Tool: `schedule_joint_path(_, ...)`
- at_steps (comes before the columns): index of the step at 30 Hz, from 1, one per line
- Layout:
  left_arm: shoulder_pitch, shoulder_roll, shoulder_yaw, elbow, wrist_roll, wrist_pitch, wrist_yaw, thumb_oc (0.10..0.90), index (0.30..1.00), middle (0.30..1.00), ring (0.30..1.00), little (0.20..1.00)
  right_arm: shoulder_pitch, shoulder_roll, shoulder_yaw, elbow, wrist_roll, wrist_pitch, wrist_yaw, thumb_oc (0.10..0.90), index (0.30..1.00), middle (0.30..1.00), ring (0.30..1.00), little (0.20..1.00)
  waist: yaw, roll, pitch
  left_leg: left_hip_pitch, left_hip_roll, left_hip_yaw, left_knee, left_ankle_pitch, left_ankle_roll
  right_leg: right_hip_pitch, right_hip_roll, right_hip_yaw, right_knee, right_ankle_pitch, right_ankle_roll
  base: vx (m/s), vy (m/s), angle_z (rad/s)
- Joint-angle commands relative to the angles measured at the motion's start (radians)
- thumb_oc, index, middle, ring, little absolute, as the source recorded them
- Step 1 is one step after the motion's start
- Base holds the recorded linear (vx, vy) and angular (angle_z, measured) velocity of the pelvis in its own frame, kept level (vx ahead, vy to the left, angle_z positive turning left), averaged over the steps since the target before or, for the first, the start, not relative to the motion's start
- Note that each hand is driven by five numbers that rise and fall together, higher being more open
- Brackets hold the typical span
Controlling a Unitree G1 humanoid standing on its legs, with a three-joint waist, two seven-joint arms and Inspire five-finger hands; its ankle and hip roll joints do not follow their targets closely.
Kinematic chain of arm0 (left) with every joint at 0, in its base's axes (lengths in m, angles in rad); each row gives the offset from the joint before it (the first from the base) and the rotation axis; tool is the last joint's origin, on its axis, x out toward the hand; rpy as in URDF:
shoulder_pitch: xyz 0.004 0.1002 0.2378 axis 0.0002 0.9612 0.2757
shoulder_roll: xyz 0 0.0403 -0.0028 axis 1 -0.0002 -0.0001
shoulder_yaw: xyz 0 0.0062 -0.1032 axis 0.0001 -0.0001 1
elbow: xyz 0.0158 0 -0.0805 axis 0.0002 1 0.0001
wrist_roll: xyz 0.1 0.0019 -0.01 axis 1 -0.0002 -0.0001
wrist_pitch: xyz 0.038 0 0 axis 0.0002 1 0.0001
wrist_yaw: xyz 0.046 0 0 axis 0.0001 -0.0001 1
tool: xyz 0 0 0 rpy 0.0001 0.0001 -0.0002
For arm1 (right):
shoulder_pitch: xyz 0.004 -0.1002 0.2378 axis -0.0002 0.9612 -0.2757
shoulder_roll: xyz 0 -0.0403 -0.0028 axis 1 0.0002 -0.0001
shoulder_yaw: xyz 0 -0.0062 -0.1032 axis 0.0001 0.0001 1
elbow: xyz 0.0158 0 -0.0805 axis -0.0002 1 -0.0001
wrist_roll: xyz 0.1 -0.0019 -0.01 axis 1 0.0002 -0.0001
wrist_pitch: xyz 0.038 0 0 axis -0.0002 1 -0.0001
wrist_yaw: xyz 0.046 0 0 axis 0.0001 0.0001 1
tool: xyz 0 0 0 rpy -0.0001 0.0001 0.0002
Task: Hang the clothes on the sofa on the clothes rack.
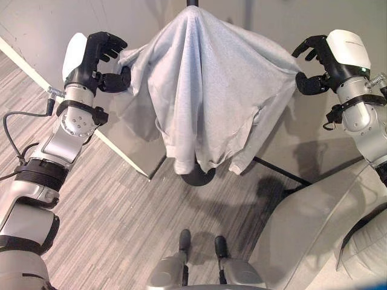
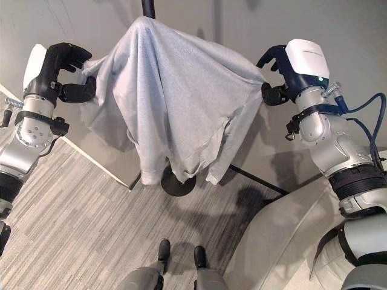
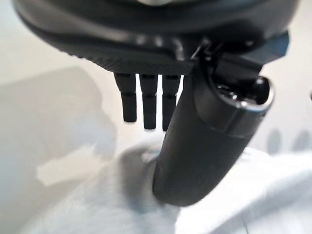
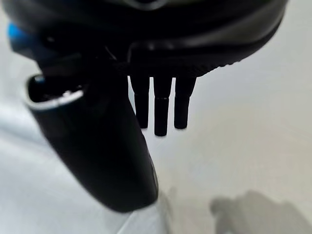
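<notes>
You have two shiny silver-grey arms with black bands round them. Your left hand is black with a white cover on its back. Your right hand is dark too, white on top.

Grey wood-grain floor — the clothes rack's round black base stands on it.
</notes>
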Motion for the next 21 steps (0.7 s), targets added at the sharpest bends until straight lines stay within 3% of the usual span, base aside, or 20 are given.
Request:
schedule_joint_path(1,0.005,0.042,0.138,0.061,-0.064,-0.044,0.032,0.800,0.900,0.900,0.900,0.900,0.021,-0.016,-0.113,-0.048,0.087,-0.023,-0.079,0.800,0.900,0.900,0.900,0.900,0.034,-0.043,-0.111,0.071,-0.024,0.011,0.001,-0.142,0.029,0.010,-0.045,0.010,0.003,0.007,0.074,0.00,0.000,0.00)
schedule_joint_path(8,0.083,0.047,0.184,0.025,-0.091,-0.056,0.010,0.800,0.900,0.900,0.900,0.900,0.146,0.015,-0.238,-0.075,0.186,-0.047,-0.072,0.800,0.900,0.900,0.900,0.900,0.034,-0.046,-0.128,0.083,-0.022,0.015,0.001,-0.145,0.026,0.027,-0.050,0.002,0.003,0.006,0.073,-0.01,0.003,0.00)
schedule_joint_path(14,0.288,0.033,0.336,-0.080,-0.132,-0.084,-0.007,0.800,0.900,0.900,0.900,0.900,0.406,0.090,-0.433,-0.164,0.313,-0.096,-0.021,0.800,0.900,0.900,0.900,0.900,0.031,-0.056,-0.146,0.087,-0.025,0.023,0.001,-0.140,0.029,0.031,-0.059,0.000,0.003,0.018,0.074,-0.03,0.058,-0.01)
schedule_joint_path(15,0.390,0.031,0.421,-0.108,-0.129,-0.091,-0.018,0.800,0.900,0.900,0.900,0.900,0.546,0.158,-0.522,-0.212,0.362,-0.112,0.014,0.800,0.900,0.900,0.900,0.900,0.029,-0.056,-0.146,0.088,-0.025,0.029,0.001,-0.140,0.033,0.030,-0.065,-0.003,0.003,0.023,0.074,-0.02,0.045,-0.01)
schedule_joint_path(17,0.454,0.019,0.470,-0.135,-0.128,-0.092,-0.025,0.800,0.900,0.900,0.900,0.900,0.626,0.196,-0.570,-0.243,0.366,-0.117,0.025,0.800,0.900,0.900,0.900,0.900,0.029,-0.056,-0.150,0.089,-0.026,0.032,0.001,-0.143,0.035,0.031,-0.068,-0.004,0.003,0.024,0.075,-0.03,0.071,-0.02)
schedule_joint_path(19,0.614,-0.028,0.596,-0.159,-0.123,-0.097,-0.041,0.800,0.900,0.900,0.900,0.900,0.823,0.336,-0.656,-0.302,0.395,-0.133,0.077,0.800,0.900,0.900,0.900,0.900,0.025,-0.052,-0.149,0.095,-0.029,0.043,0.001,-0.150,0.040,0.034,-0.078,-0.007,0.003,0.027,0.079,-0.05,0.120,-0.02)
schedule_joint_path(21,0.703,-0.079,0.650,-0.154,-0.130,-0.098,-0.048,0.800,0.900,0.900,0.900,0.900,0.911,0.445,-0.667,-0.293,0.455,-0.148,0.109,0.800,0.900,0.900,0.900,0.900,0.021,-0.049,-0.151,0.099,-0.030,0.055,0.001,-0.152,0.045,0.035,-0.088,-0.009,0.003,0.033,0.083,-0.04,0.097,-0.07)
